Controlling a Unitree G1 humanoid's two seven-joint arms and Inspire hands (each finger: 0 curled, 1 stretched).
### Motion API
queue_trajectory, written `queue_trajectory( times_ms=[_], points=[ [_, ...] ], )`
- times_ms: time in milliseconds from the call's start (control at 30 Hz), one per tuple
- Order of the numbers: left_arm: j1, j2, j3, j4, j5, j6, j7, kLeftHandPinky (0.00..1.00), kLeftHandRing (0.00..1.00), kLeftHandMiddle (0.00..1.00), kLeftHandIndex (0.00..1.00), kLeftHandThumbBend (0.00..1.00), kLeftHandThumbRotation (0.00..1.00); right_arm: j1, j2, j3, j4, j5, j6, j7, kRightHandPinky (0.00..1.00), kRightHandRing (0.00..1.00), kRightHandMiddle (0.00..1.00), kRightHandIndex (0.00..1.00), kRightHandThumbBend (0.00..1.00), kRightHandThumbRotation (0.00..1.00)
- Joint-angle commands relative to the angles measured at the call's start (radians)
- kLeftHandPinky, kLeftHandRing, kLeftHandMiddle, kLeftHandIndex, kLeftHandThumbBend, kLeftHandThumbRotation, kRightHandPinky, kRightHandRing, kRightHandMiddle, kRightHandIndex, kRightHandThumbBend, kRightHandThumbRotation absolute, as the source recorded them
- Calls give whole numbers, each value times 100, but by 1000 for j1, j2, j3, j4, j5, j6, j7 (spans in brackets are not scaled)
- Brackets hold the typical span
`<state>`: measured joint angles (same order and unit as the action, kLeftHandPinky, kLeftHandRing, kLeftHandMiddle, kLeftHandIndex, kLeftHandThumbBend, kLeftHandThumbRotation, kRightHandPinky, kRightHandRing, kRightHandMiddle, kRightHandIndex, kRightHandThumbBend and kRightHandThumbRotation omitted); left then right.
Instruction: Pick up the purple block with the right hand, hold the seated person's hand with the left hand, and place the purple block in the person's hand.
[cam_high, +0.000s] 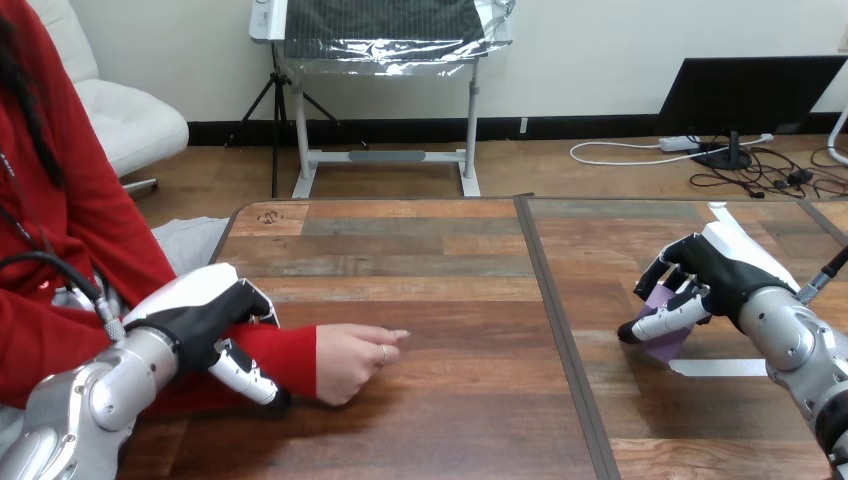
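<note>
No writing, label, brand, number or sign is legible anywhere on these things

The half-hidden block looks pale purple, the table brown wood-grain planks, the person's sleeve red.

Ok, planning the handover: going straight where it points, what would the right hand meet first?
The right hand points down into the table top, probably the first thing met; depth is unclear.
</note>
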<state>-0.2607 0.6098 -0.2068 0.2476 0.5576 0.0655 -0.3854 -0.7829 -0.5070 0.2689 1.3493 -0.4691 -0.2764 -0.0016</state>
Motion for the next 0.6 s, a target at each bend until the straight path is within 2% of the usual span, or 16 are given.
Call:
queue_trajectory(
  times_ms=[0,333,567],
  points=[
    [-98,-2,65,-164,-33,-8,32,24,31,39,43,77,0,-81,5,-16,-51,13,-19,-25,39,45,50,51,81,0],
    [-122,0,83,-221,-45,7,19,26,33,40,43,77,0,-83,7,-20,-62,19,-42,-25,37,43,49,50,81,0],
    [-133,-1,95,-244,-53,-5,31,26,33,40,43,78,0,-86,8,-23,-70,22,-47,-24,36,42,48,50,81,0]
  ],
)
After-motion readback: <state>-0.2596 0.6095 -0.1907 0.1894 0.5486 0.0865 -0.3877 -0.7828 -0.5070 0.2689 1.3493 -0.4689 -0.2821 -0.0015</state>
